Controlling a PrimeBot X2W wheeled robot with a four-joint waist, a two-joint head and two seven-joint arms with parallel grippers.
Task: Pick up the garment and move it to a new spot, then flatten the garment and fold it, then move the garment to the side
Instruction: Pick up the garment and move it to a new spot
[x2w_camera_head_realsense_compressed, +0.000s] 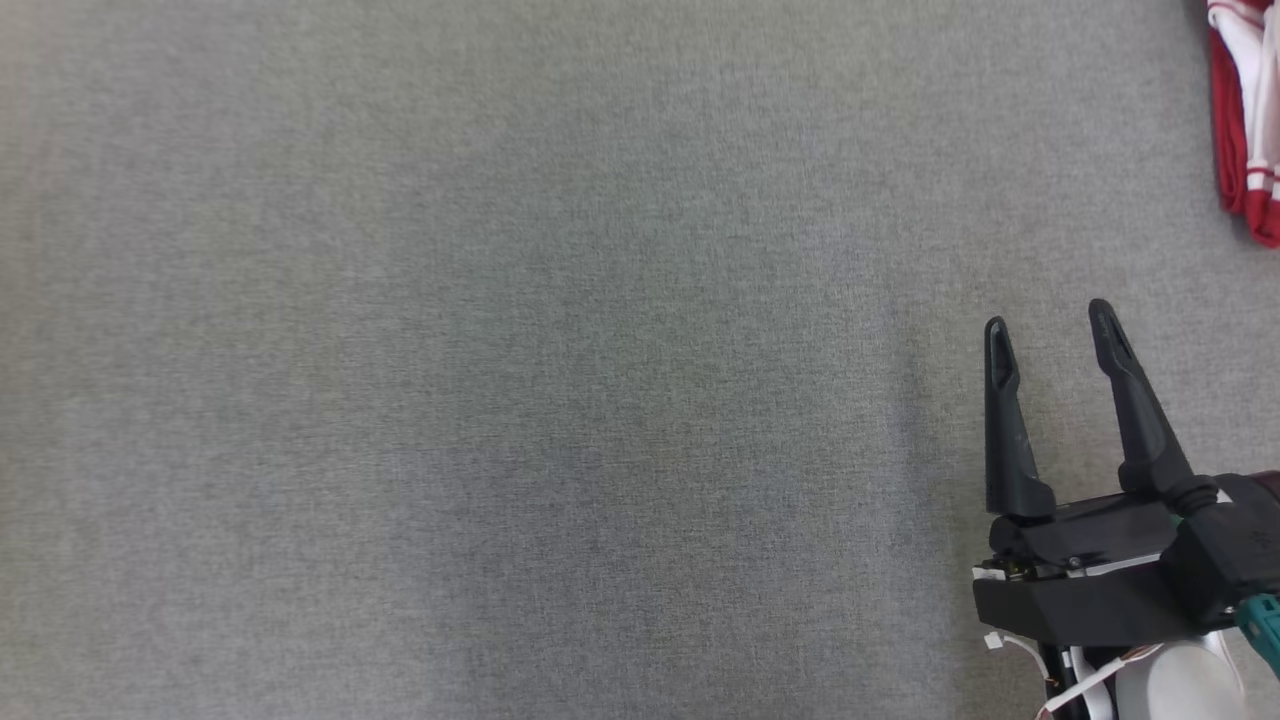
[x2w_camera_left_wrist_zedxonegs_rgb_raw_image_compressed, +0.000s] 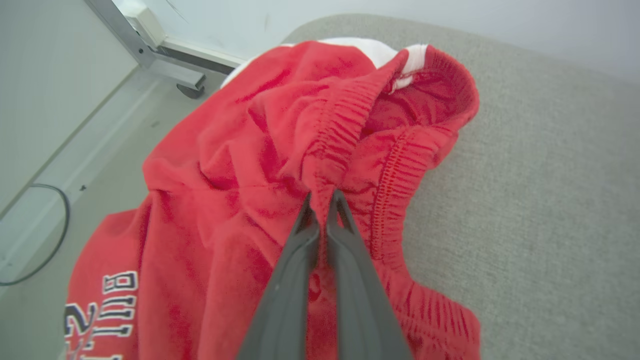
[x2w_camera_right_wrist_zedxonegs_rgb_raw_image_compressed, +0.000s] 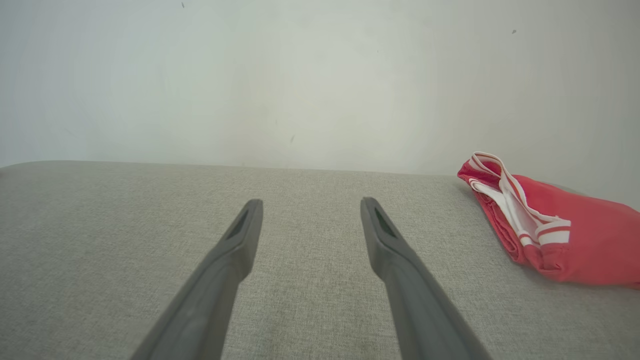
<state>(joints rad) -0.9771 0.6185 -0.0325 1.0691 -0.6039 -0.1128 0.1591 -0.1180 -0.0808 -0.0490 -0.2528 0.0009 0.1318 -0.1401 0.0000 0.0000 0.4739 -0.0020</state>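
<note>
Left end effector is pinched on elastic waistband of red shorts, centre frame, at bench edge. Right end effector is spread, empty. Shorts judged soft, light; waistband hold suits.

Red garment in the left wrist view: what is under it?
Under the garment, on its right side, lies the grey surface; its left side reaches past the edge, over the floor. Anything beneath the folds is covered.

Left gripper pinched shut, right gripper spread wide (fingers pointing forward).
</note>
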